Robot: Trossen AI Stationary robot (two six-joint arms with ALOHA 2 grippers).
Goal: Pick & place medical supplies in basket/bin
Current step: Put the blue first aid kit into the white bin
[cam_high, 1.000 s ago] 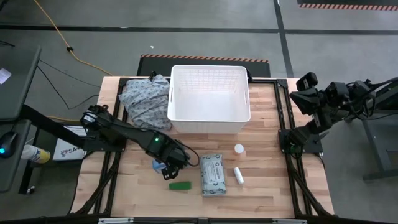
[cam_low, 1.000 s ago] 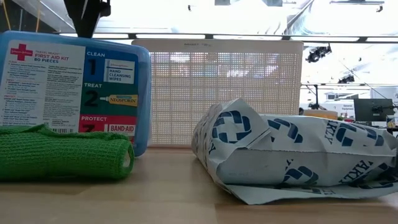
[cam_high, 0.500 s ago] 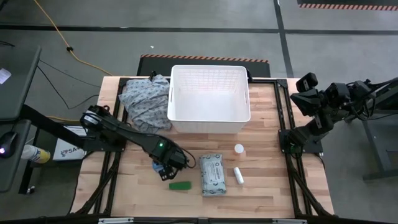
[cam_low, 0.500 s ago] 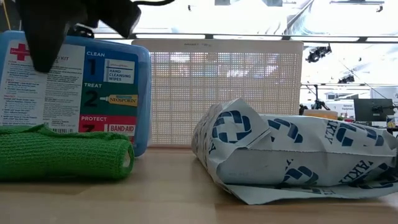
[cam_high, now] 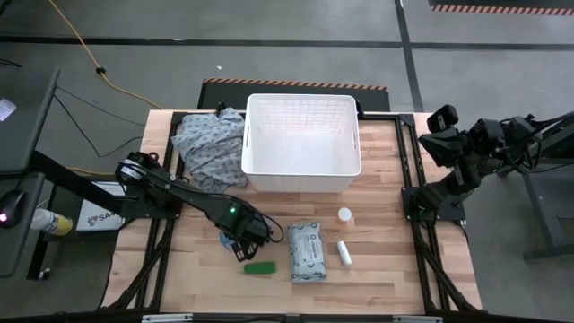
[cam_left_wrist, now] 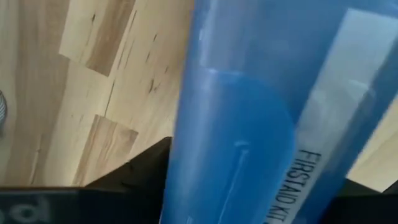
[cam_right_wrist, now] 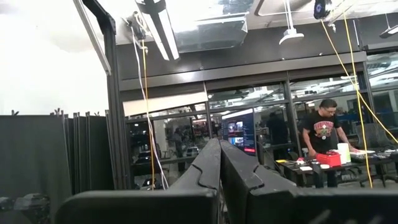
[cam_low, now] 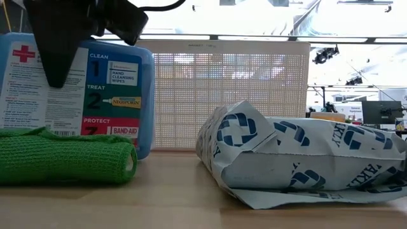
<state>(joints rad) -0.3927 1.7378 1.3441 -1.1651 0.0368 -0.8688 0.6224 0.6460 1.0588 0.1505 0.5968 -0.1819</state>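
The left hand (cam_high: 240,240) is being lowered over the blue-and-white flat first-aid kit packet (cam_low: 95,89), which is standing on edge on the wooden tabletop (cam_high: 386,269); the upright stance is presenting its thin sides to the fingers. In the left wrist view the blue casing (cam_left_wrist: 249,124) is filling the space between the two dark fingers (cam_left_wrist: 134,171), which are spread around it; firm contact cannot be confirmed. The green bar (cam_high: 260,267) is lying just beside the kit, the grey-white soft pack (cam_high: 307,252) near it. The white gridded plastic basket (cam_high: 301,135) is waiting empty farther back. The right hand (cam_high: 444,121) is being kept pressed together off the tabletop's edge.

Compared with a second ago, the left hand is sitting lower against the kit's face, its fingers narrowing.
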